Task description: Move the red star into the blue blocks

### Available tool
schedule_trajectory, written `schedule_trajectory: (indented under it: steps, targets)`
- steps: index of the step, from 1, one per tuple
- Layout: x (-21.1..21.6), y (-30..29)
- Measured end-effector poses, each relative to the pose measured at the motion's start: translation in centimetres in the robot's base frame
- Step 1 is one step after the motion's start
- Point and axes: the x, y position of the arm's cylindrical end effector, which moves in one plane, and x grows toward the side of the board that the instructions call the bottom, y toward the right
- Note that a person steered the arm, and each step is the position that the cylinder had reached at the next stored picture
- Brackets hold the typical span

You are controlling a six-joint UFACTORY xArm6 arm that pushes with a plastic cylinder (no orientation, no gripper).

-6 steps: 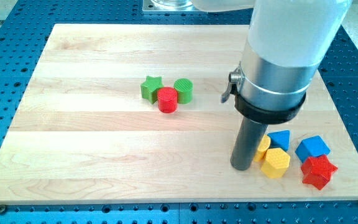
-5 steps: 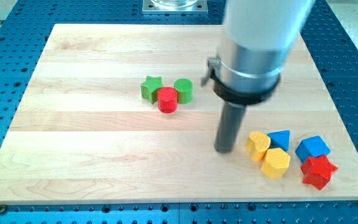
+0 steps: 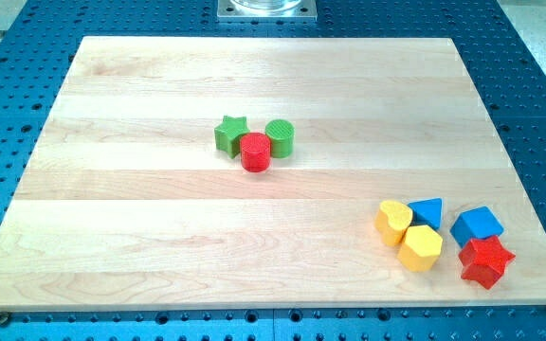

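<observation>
**Eight blocks on the board, rod out of sight**

Eight small blocks sit on the pale wooden board (image 3: 159, 237), which rests on a blue perforated table (image 3: 538, 114). The red star (image 3: 486, 261) lies near the view's bottom right corner, touching the lower edge of the blue cube (image 3: 476, 225) just above it. A blue triangular block (image 3: 427, 212) sits a little to the view's left of that cube, with a small gap between the two. Against the triangle's left side is a yellow heart-like block (image 3: 394, 221), and below them a yellow hexagonal block (image 3: 420, 248) touches both or very nearly so.

Well apart, near the board's middle, three more blocks huddle together: a green star (image 3: 230, 134), a red cylinder (image 3: 255, 152) and a green cylinder (image 3: 280, 138), the red one tucked in front between the two greens.

My tip does not show anywhere in the view, so its place relative to the blocks cannot be told, and there are no jaws to report on. A grey metal plate (image 3: 265, 9) peeks in at the view's top edge.
</observation>
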Motion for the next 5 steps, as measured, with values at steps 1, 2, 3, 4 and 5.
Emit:
schedule_trajectory:
  steps: [1,2,3,4,5]
  targets:
    - [0.3,-4.6]
    - [0.2,-11.3]
    - [-2.3,-14.3]
    - [-4.9,-17.4]
    - [-7.5,-21.1]
